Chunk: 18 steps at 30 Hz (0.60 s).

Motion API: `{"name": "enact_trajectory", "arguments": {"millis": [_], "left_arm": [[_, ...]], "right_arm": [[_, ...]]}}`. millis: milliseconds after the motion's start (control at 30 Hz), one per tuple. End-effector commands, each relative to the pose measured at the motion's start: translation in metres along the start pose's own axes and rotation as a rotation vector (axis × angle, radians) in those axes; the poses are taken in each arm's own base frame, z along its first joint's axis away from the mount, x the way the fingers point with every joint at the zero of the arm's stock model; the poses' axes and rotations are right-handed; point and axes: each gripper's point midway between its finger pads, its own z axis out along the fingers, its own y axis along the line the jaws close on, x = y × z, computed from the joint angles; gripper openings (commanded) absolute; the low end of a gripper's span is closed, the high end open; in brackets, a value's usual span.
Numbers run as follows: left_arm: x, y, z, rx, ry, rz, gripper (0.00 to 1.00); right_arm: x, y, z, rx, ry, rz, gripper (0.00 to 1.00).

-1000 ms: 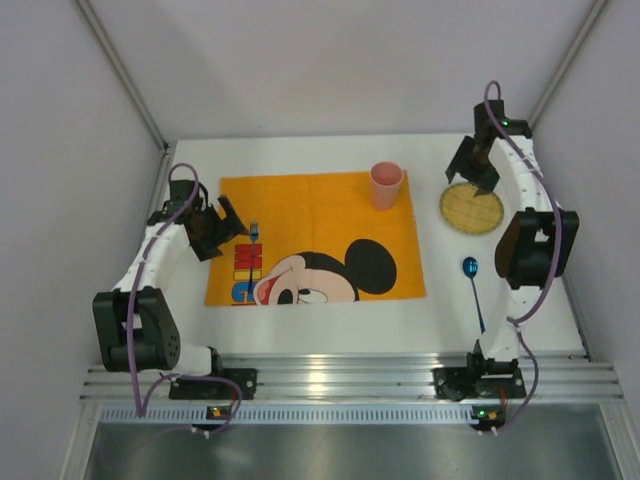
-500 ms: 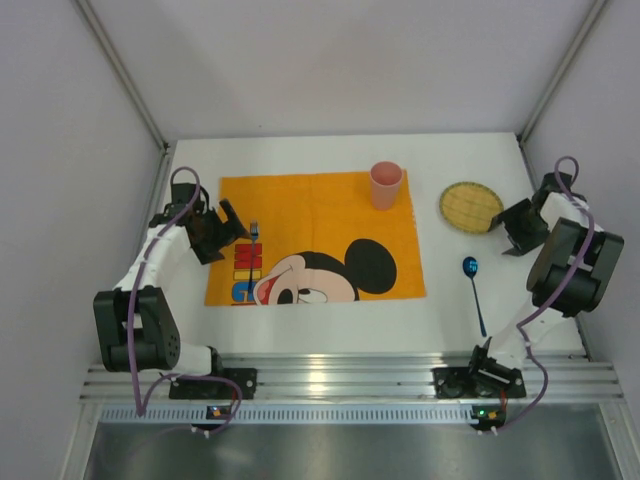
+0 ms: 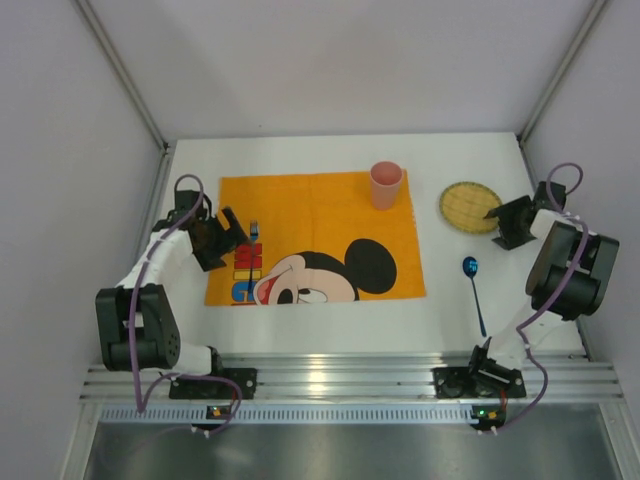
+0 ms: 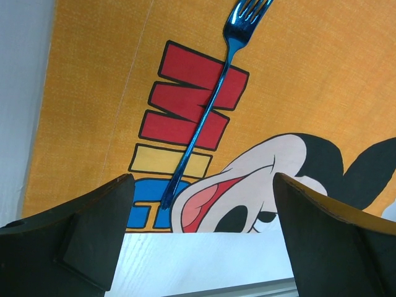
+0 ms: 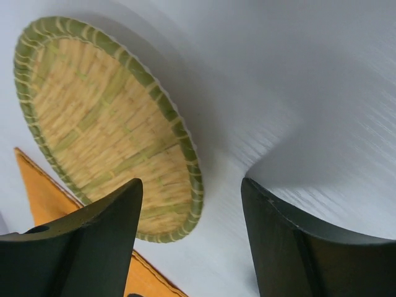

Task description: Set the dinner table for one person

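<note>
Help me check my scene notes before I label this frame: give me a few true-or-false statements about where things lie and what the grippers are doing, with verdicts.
1. The blue fork lies on the orange cloth. True.
2. The pink cup stands on the woven plate. False: it stands on the cloth's far right corner, and the plate lies bare on the dinner table.
3. The left gripper is shut on the fork. False: its fingers are apart and the fork lies free on the cloth.
4. The blue spoon lies on the table, right of the cloth. True.
5. The right gripper is open beside the woven plate. True.
</note>
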Motion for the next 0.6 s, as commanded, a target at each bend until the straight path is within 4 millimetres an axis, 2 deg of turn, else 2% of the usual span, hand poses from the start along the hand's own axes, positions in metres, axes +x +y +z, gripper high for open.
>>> {"name": "enact_trajectory", "arguments": {"millis": [0,100,167,200,233,433,567], "left_arm": [[-0.001,-0.002,0.008,0.017,-0.001,0.024,0.98],[0.0,-0.004,0.01,0.031,0.008,0.021,0.98],[-0.001,-0.008,0.011,0.05,0.012,0.021,0.98],[-0.001,-0.008,0.012,0.053,0.016,0.021,0.99],[-0.001,-0.01,0.014,0.059,0.023,0.021,0.98],[0.001,-0.011,0.018,0.067,0.041,0.023,0.98],[0.006,-0.013,0.021,0.074,0.055,0.027,0.98]], "right_arm": [[-0.001,0.012,0.015,-0.077,-0.058,0.027,0.65],[0.005,0.014,0.025,-0.1,-0.067,0.055,0.62],[0.011,0.015,0.034,-0.089,-0.055,0.053,0.52],[0.012,0.015,0.037,-0.085,-0.053,0.051,0.47],[0.014,0.016,0.038,-0.079,-0.056,0.041,0.34],[0.008,0.019,0.033,-0.084,-0.116,0.021,0.01],[0.001,0.03,0.021,-0.115,-0.147,-0.018,0.0]]}}
